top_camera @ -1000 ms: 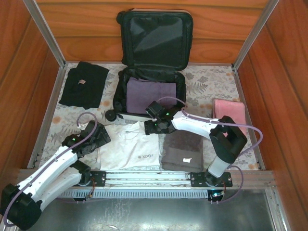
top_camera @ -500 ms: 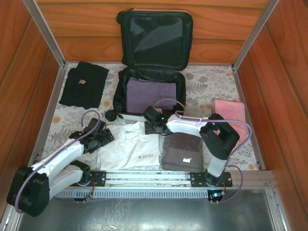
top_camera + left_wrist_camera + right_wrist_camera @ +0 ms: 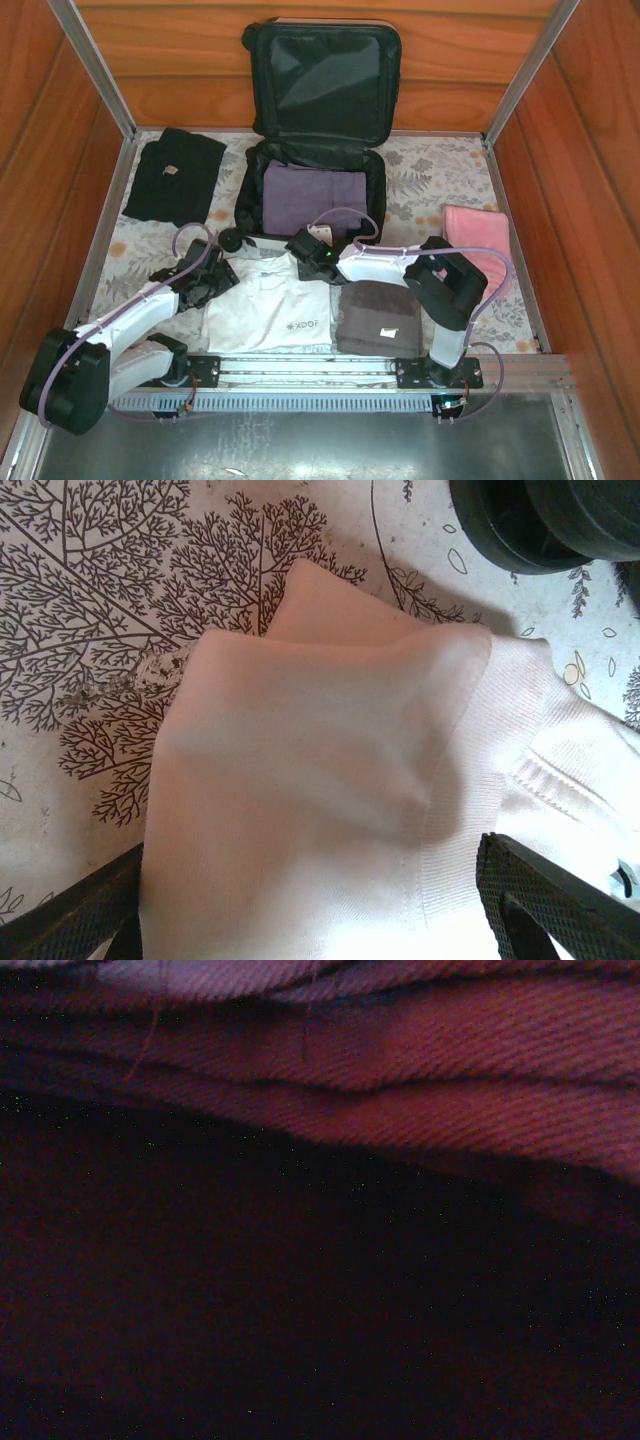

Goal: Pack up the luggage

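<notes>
There is one luggage [image 3: 322, 80], a single open case. The folded cloth items number five in all. One of them, a purple garment [image 3: 313, 198], lies inside the luggage. The other four lie on the table [image 3: 430, 170]: one black garment [image 3: 178, 178], one white shirt [image 3: 268, 305], one grey-brown towel [image 3: 378, 318] and one pink towel [image 3: 478, 235]. That makes two towels, with no colour repeated. The grey-brown towel carries one small label [image 3: 382, 333]. One black wheel [image 3: 232, 239] shows at the case's near left corner. There are two robot arms, the left arm [image 3: 130, 320] and the right arm [image 3: 380, 262]. Each has one pincer, so two: the left pincer [image 3: 212, 282] and the right pincer [image 3: 303, 248].
</notes>
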### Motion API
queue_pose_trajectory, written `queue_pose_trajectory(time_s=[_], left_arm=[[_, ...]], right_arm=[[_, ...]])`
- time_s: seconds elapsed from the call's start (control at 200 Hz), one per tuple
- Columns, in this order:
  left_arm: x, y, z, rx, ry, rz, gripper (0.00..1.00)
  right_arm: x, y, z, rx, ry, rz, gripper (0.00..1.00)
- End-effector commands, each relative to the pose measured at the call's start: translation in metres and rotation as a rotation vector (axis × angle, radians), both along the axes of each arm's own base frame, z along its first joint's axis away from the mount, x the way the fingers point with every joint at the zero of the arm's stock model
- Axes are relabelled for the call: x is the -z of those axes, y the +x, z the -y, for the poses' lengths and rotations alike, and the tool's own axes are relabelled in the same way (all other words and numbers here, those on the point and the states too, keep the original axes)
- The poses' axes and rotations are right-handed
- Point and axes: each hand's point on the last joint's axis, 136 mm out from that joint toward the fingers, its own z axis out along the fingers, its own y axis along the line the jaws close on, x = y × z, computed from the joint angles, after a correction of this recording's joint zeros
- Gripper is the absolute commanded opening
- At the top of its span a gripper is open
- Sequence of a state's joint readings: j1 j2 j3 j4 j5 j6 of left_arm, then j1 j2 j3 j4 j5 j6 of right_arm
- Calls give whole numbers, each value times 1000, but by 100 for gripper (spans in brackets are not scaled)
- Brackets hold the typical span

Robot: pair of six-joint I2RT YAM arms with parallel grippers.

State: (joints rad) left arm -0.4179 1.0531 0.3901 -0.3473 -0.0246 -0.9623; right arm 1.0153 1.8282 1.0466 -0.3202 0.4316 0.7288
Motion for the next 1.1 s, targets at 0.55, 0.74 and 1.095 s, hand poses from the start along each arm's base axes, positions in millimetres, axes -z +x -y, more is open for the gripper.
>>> queue_pose_trajectory(time_s=[0.55, 0.74, 1.095], left_arm=[[24, -28, 1, 34, -36, -83, 86], [26, -30, 2, 38, -46, -88, 86], [32, -38, 2, 45, -32, -111, 81]], right_arm=[[-17, -70, 6, -50, 59, 86, 81], [0, -73, 20, 11, 46, 13, 80], [28, -61, 24, 24, -33, -81, 77]])
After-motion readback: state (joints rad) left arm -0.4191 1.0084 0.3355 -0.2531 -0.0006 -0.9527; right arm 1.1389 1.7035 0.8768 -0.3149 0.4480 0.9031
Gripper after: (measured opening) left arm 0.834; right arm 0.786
